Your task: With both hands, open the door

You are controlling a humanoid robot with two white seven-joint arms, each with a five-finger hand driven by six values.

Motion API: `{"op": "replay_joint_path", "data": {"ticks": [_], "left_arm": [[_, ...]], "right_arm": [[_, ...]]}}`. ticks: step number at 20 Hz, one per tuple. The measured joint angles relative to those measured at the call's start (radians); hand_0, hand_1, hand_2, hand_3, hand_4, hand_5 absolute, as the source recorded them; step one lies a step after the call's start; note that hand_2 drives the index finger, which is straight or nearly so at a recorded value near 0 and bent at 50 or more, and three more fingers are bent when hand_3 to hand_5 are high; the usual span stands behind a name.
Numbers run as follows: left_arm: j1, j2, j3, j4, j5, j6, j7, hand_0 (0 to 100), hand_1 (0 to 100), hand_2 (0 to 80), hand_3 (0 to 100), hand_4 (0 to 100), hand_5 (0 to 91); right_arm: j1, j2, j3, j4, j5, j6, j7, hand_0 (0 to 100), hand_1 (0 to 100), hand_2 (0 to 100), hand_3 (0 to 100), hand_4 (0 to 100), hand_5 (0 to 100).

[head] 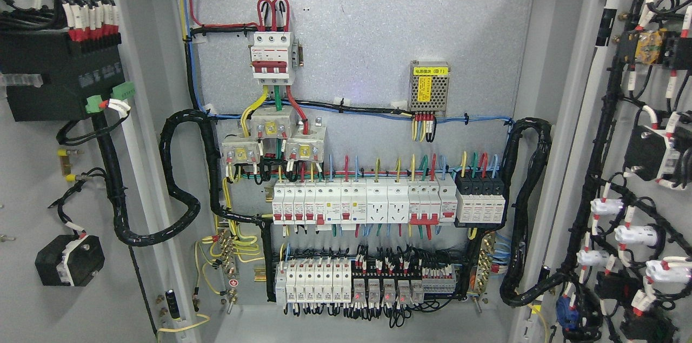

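The electrical cabinet stands with both doors swung wide open. The left door [32,170] shows its inner face at the picture's left, with a black module and wiring on it. The right door [638,116] shows its inner face at the right, with black cable looms and white parts. Between them the grey back panel [367,24] carries a red three-pole breaker [272,56], rows of white breakers [362,199] and relays [346,281]. Neither of my hands nor arms shows in the head view.
Thick black cable bundles loop from each door into the cabinet at the left [178,180] and at the right [527,213]. A small metal power supply [430,88] sits at the upper right of the panel. The cabinet's grey floor [346,327] lies at the bottom.
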Motion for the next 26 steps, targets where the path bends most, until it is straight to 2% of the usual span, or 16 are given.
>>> {"op": "replay_joint_path", "data": {"ticks": [5, 10, 16, 21, 26], "left_arm": [[-0.012, 0.010, 0.060, 0.043, 0.027, 0.023, -0.016, 30, 0, 2.7, 3, 4, 0.0], [-0.038, 0.030, 0.102, 0.100, 0.044, 0.032, -0.082, 30, 0, 2.6, 3, 4, 0.0], [-0.076, 0.070, 0.140, 0.179, 0.083, 0.033, -0.100, 30, 0, 2.6, 3, 4, 0.0], [-0.135, 0.120, 0.158, 0.268, 0.119, 0.041, -0.104, 30, 0, 2.6, 3, 4, 0.0], [-0.189, 0.166, 0.166, 0.351, 0.137, 0.050, -0.149, 30, 0, 2.6, 3, 4, 0.0]], "right_arm": [[0.001, -0.024, -0.013, 0.015, -0.046, 0.000, 0.002, 22, 0, 0, 0, 0, 0], [-0.002, -0.053, -0.022, 0.025, -0.086, 0.000, 0.004, 22, 0, 0, 0, 0, 0], [-0.006, -0.085, -0.027, 0.032, -0.107, 0.001, 0.007, 22, 0, 0, 0, 0, 0], [-0.007, -0.106, -0.029, 0.036, -0.113, 0.001, 0.046, 22, 0, 0, 0, 0, 0], [-0.008, -0.121, -0.031, 0.037, -0.116, 0.001, 0.060, 22, 0, 0, 0, 0, 0]]}}
